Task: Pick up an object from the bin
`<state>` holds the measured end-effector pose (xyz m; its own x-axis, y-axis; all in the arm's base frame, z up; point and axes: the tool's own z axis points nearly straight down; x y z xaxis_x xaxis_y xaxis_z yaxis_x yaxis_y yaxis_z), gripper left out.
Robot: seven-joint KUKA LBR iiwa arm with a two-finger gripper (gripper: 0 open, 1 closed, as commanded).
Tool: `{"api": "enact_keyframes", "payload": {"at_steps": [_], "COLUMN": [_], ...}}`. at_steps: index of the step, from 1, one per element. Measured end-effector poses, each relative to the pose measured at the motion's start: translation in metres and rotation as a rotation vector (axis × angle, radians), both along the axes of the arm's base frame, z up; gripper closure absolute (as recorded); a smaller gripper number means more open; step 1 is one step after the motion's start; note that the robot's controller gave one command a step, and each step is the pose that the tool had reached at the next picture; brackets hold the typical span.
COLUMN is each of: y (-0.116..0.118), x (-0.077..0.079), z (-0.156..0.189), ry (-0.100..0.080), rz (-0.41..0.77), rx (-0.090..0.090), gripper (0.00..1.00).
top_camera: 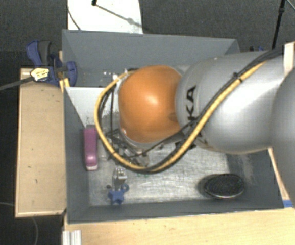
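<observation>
You have the arm (239, 106) reaching in from the right, its orange cover (147, 103) hanging over the left-middle of the bin (152, 47). The end effector (130, 154) sits low under that cover, close to the floor, and you cannot tell from here whether it is spread or pressed together, or whether anything is in it.

Nearest to it is a pink oblong block (90, 147), lying flat along the left wall, just beside the end effector. A small blue-and-metal piece (117, 189) lies near the front wall, a little below it. A black oval disc (223, 185) rests well apart at the front right.

By my reading, nothing is lifted yet: you are at the descent or the grasp, and the closing, raising and clearing of the bin remain.
</observation>
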<state>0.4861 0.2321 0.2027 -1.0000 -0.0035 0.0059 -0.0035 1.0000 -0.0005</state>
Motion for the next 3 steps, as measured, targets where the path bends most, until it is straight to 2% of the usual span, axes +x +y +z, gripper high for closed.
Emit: {"api": "enact_keyframes", "payload": {"at_steps": [1, 2, 3], "y": [-0.042, -0.013, -0.013], "x": [0.004, 0.0, -0.001], "z": [-0.131, -0.131, -0.13], "ry": [-0.003, -0.016, -0.013], "rz": [0.412, 0.582, 0.573], "rx": [0.002, 0.003, 0.005], "gripper": [0.0, 0.0, 1.0]}}
